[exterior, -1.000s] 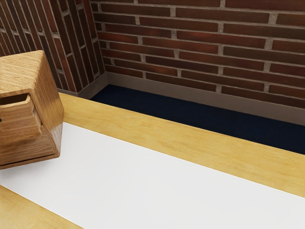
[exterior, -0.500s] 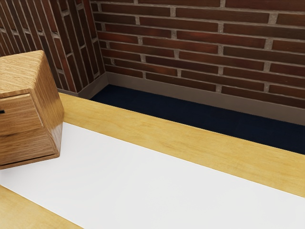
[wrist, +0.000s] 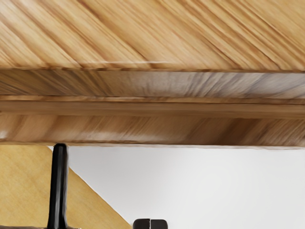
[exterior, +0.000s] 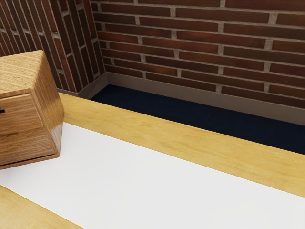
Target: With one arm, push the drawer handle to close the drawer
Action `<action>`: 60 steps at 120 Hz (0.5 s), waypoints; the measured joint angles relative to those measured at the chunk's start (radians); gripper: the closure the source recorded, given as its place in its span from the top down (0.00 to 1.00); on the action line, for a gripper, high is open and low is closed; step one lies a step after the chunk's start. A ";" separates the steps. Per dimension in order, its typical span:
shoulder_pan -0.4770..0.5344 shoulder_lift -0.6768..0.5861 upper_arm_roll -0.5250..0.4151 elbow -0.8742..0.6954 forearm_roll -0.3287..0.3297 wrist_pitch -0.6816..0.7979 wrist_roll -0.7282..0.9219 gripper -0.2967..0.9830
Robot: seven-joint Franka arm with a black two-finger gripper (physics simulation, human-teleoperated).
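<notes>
A cabinet [exterior: 49, 105] is placed at the exterior view's left, on a mat [exterior: 143, 181] laid along a table [exterior: 171, 143]. A drawer [exterior: 19, 114] is set in the cabinet's upper front. Behind the table, a floor [exterior: 181, 113] is bordered by a wall [exterior: 190, 43], with a skirting board [exterior: 190, 95] run along its foot.

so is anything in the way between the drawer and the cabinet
Nothing visible stands between the drawer front and the cabinet it slides into. The inside is hidden, so I can't rule out something in there.
</notes>
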 joint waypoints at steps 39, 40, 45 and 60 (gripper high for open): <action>-0.028 0.008 0.026 0.014 0.003 0.000 -0.002 0.15; -0.032 0.008 0.030 0.016 0.003 0.000 -0.002 0.15; -0.049 0.013 0.046 0.021 0.001 0.000 -0.003 0.17; -0.061 0.016 0.058 0.024 -0.008 0.001 -0.002 0.09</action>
